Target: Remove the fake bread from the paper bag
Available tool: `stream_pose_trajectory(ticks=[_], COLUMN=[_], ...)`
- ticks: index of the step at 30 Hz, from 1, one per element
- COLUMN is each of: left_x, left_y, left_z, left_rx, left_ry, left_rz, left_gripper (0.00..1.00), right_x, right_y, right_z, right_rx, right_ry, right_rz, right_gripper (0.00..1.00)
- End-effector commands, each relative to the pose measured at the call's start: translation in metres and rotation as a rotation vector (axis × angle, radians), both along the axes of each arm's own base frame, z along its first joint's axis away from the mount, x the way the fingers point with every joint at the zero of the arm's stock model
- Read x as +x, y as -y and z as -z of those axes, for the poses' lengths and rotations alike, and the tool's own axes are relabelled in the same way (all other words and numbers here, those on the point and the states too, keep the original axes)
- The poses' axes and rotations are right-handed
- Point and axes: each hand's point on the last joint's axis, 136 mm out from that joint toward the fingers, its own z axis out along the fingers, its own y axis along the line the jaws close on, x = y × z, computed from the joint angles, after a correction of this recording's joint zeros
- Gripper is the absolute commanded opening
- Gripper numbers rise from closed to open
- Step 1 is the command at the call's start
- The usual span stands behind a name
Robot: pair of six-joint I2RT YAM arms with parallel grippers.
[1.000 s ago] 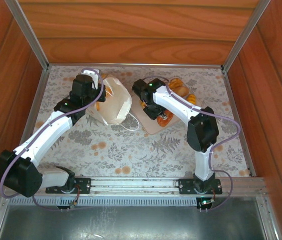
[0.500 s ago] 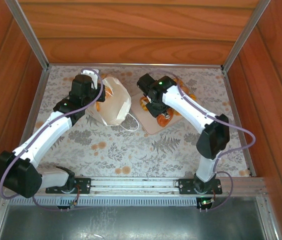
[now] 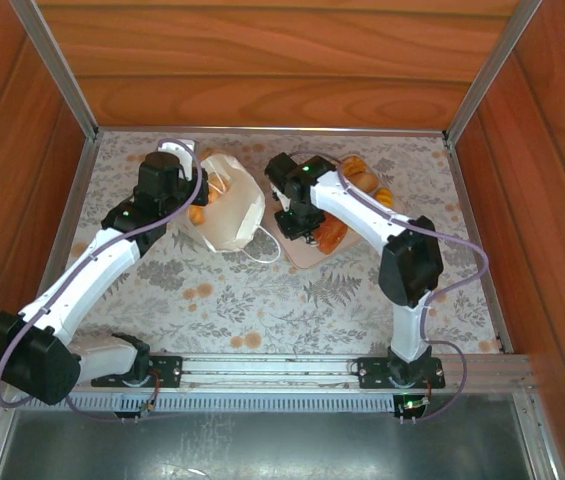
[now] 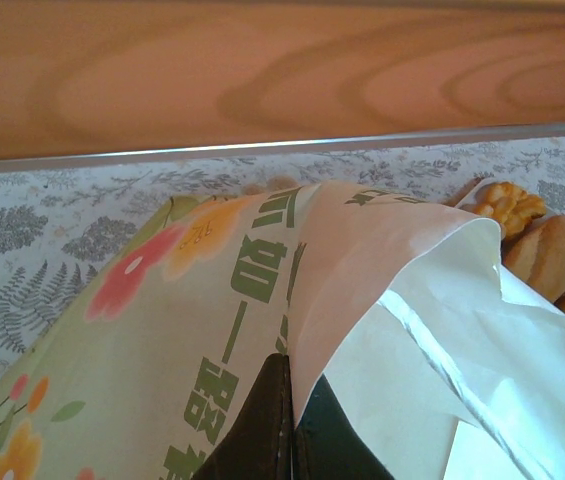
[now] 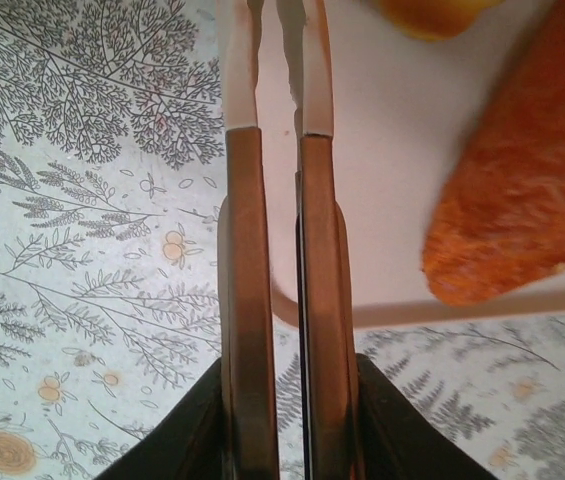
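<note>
The paper bag (image 4: 162,330) is slightly covered by the left gripper, its interior in view. The fake bread (image 3: 334,236) is partly covered by the right arm (image 3: 357,210).

The worktop (image 3: 262,300) is covered with a pale cloth printed with grey ferns and small orange flowers. A beige square tray (image 3: 300,254) lies flat on it near the far edge, a little right of the middle, with one rounded corner turned toward the near edge. Wooden walls (image 3: 282,70) close the far, left and right sides. A metal rail (image 3: 272,372) runs along the near edge.
</note>
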Motion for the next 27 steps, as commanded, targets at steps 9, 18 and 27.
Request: stream_pose_trajectory(ticks=[9,18,27], left_x=[-0.003,-0.003,-0.005], left_y=[-0.003,-0.001,-0.001], left_z=[-0.003,-0.001,-0.004], left_rx=[-0.001,0.003,0.014], left_ry=[0.015,0.01,0.021], left_rz=[0.007,0.019,0.028], left_gripper=[0.0,0.0,0.0], right_x=[0.018,0.014,0.005], right_y=[0.006,0.031,0.035], right_z=[0.005,-0.001,0.0], right_rx=[0.094,0.082,0.101], right_ry=[-0.051,-0.04,-0.067], right_rz=[0.149,0.209,0.21], right_gripper=[0.31,0.31,0.31])
